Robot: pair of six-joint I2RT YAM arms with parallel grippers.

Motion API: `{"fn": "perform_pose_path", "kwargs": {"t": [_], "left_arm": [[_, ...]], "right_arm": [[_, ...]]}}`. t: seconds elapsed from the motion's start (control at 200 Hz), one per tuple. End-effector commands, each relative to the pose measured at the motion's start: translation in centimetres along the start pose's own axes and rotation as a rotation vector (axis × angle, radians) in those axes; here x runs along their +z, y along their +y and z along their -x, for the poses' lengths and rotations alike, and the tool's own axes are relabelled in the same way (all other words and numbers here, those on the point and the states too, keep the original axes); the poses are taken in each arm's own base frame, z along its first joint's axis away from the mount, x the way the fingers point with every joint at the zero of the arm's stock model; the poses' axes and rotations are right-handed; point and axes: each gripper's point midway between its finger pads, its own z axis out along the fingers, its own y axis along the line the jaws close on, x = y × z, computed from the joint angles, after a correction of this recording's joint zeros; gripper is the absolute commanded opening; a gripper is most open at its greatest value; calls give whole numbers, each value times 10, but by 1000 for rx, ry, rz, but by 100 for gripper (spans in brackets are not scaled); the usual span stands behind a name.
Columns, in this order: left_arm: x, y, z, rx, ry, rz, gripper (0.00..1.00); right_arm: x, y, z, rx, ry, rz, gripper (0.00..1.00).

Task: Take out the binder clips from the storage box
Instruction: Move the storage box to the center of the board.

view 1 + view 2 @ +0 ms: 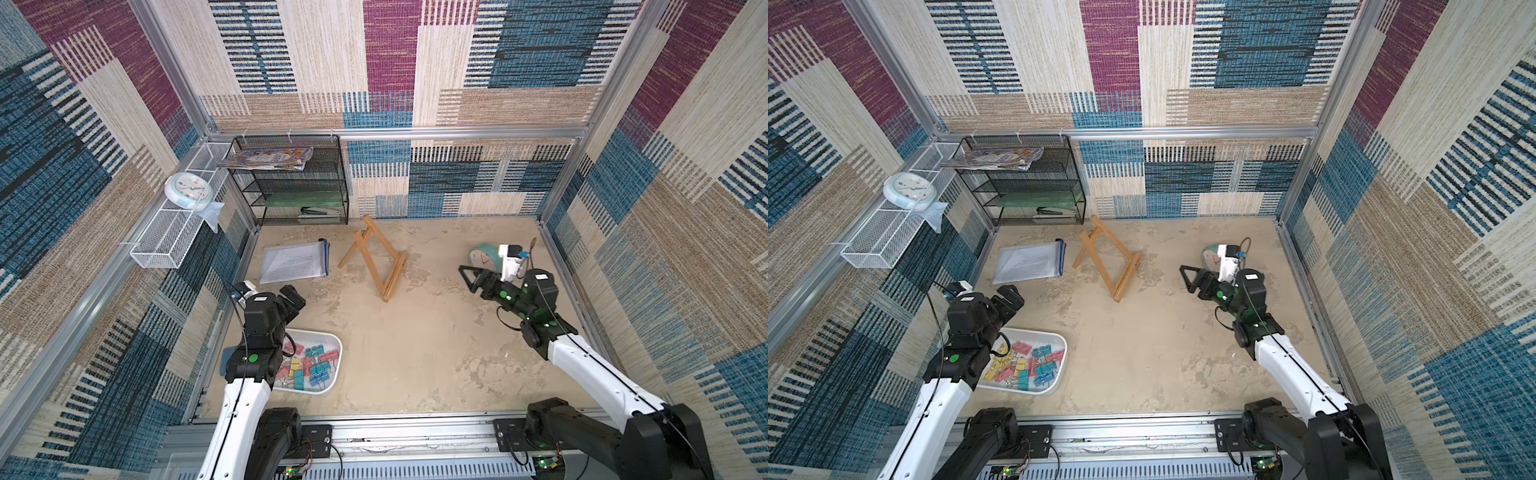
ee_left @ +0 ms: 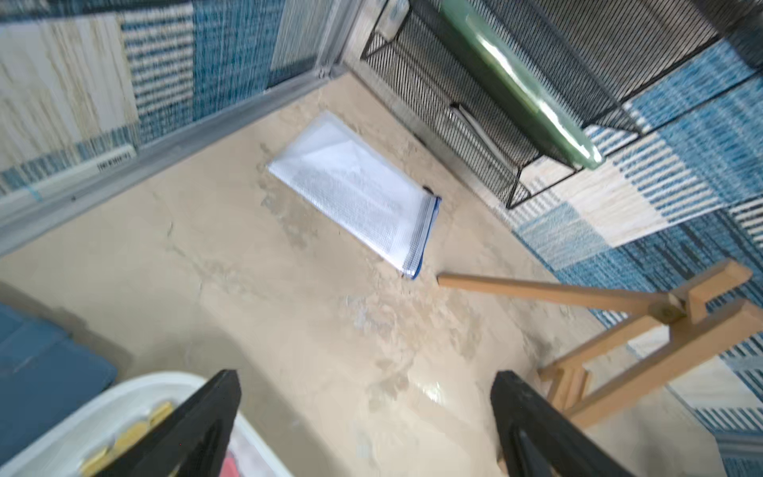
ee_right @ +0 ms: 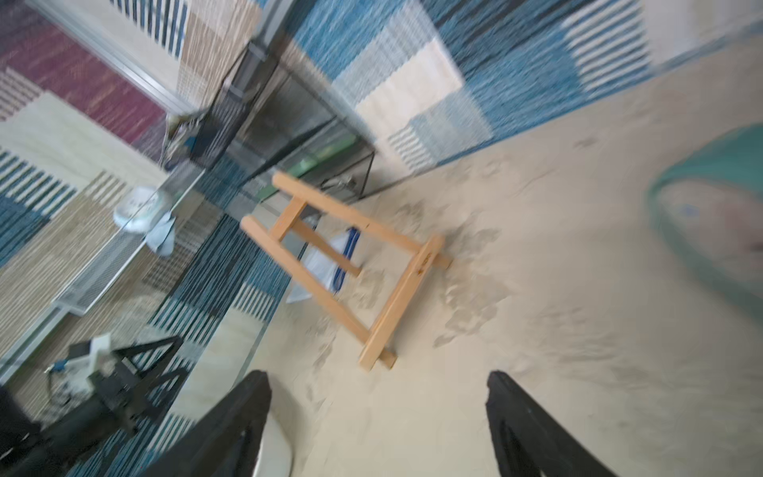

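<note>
**Clips lie in box as both arms hold jaws spread**

Pink, yellow, teal and blue clips [image 1: 316, 365] lie heaped in the white box [image 1: 337, 347], which sits at the near left of the sandy surface [image 1: 415, 353]. Both top views show it.

The left arm [image 1: 259, 328] reaches over the box's left part and hides some of it. The left jaws hang above the box's far edge and point toward the far wall. In the left wrist view they stand spread wide with nothing between them. One tip is over the box rim [image 2: 124, 392], where yellow clips [image 2: 132, 431] show. A blue pad [image 1: 225, 360] lies just beside the box, mostly hidden under the arm.

The right arm [image 1: 517, 297] is well apart, at the right side of the surface. The right jaws hang above the surface near a teal round object [image 1: 478, 254]. The right wrist view is blurred, yet shows them spread and gripping nothing, with the easel [image 3: 351, 264] ahead.

Between the arms sits that wooden easel [image 1: 374, 262], and a clear pouch [image 1: 293, 262] of papers lies to its left. A black rack [image 1: 299, 187] stands against the far wall. On the left wall, a white basket [image 1: 166, 245] carries a clock [image 1: 188, 192].
</note>
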Motion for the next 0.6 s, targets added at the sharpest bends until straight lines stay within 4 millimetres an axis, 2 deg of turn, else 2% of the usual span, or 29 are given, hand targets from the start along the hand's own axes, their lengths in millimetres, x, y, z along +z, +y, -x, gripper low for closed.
{"fn": "perform_pose_path", "kwargs": {"t": [0.0, 0.17, 0.336, 0.451, 0.526, 0.596], "left_arm": [[-15, 26, -36, -45, 188, 125, 99], [-35, 28, -29, 39, 236, 176, 99], [-47, 27, -24, 139, 270, 192, 99], [-48, 40, -20, 182, 230, 242, 99], [-47, 45, -24, 212, 238, 255, 99], [-44, 51, -31, 224, 258, 269, 99]], "right_arm": [[30, 0, -59, 59, 196, -91, 82], [84, 51, -133, -46, 427, -81, 81], [123, 96, -184, -114, 542, -46, 81], [144, 120, -224, -156, 648, -20, 79], [153, 126, -252, -189, 715, -32, 78], [160, 129, -269, -209, 743, -54, 78]]}}
